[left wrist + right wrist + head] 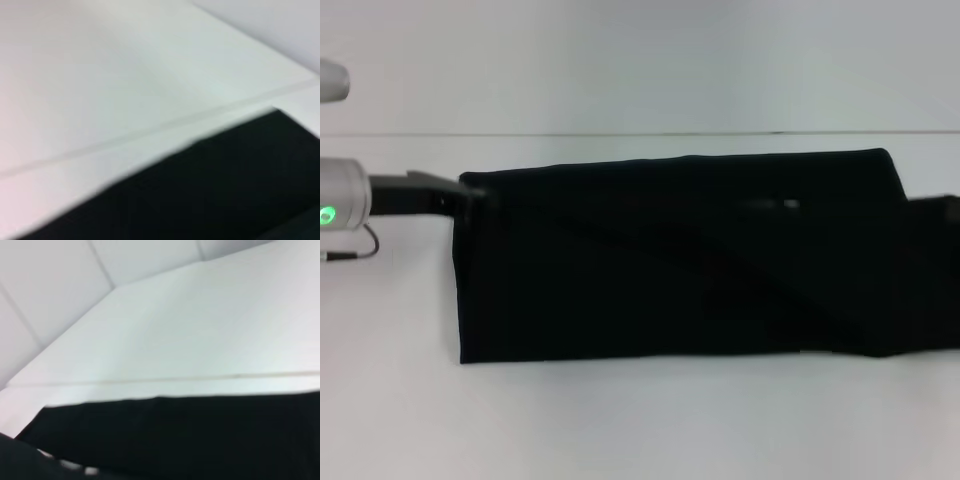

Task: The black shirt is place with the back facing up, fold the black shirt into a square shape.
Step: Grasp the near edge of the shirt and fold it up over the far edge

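Left arm [345, 200]: enters from the left edge, silver-grey wrist segment showing a green indicator light, thin cable looping beneath it. Left gripper [445, 196]: black, extended level toward the right, at the far left; finger state obscured. Right gripper [942, 212]: dark form at the right edge, indistinct.

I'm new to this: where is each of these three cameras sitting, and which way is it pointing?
Head view: on the robot's head, looking forward and down at the black shirt lying as a long band on the white table; the left gripper reaches in at the shirt's far left corner.
Left wrist view: on the left arm, looking across the shirt's edge and the table; part of the dark gripper shows in a bottom corner.
Right wrist view: on the right arm, likewise.
All three share the shirt and the table.
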